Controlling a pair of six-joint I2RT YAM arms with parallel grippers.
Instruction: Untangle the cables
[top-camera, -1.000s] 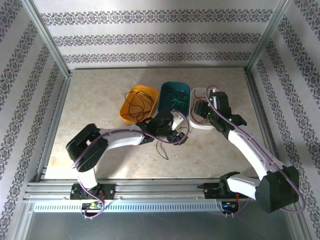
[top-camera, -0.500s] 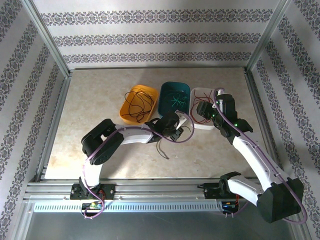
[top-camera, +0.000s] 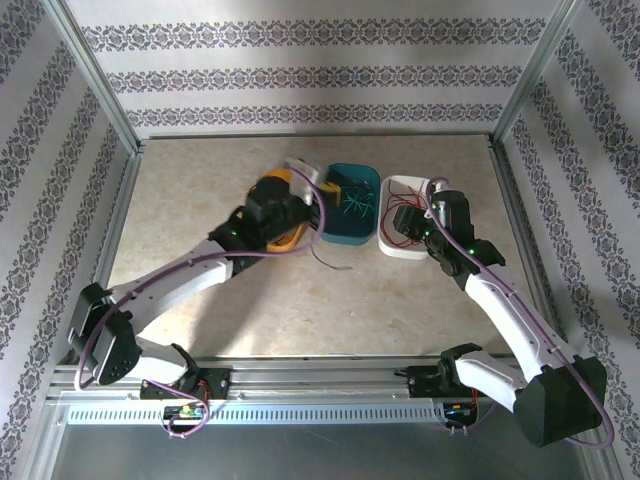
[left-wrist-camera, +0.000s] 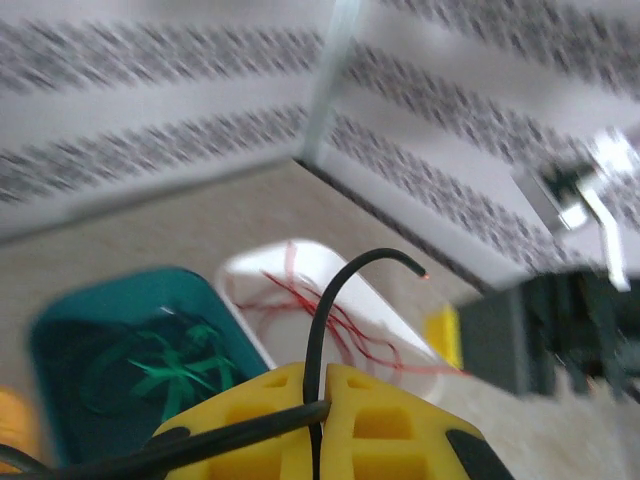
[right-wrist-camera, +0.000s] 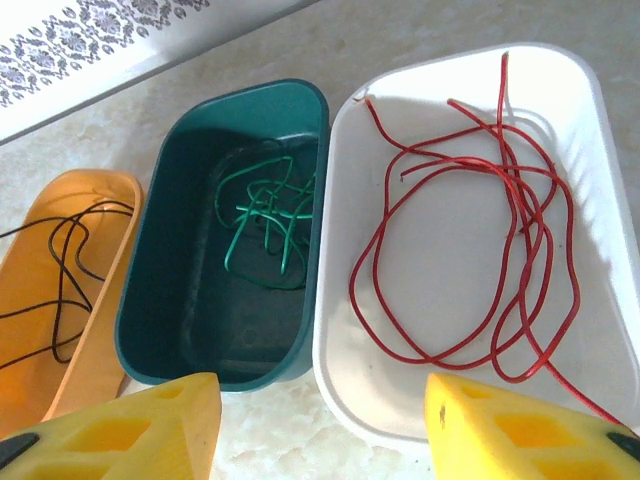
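Note:
My left gripper (top-camera: 305, 208) hangs above the gap between the orange tray (top-camera: 262, 187) and the teal tray (top-camera: 350, 232). It is shut on a black cable (left-wrist-camera: 328, 300), whose loose tail (top-camera: 322, 256) dangles down to the table. Green cables (right-wrist-camera: 265, 218) lie in the teal tray (right-wrist-camera: 160, 330). Red cables (right-wrist-camera: 470, 215) lie in the white tray (right-wrist-camera: 340, 390). More black cables (right-wrist-camera: 62, 262) rest in the orange tray (right-wrist-camera: 95, 345). My right gripper (right-wrist-camera: 320, 430) stands open and empty above the right side of the white tray.
The three trays sit side by side at the middle back of the marble table (top-camera: 200, 290). Aluminium frame posts (top-camera: 100, 80) and patterned walls close in the sides and back. Bare tabletop lies in front of the trays.
My left arm has swung from the table in front of the trays up and left to the orange tray, shutting on the black cable and lifting it. The right arm barely moved.

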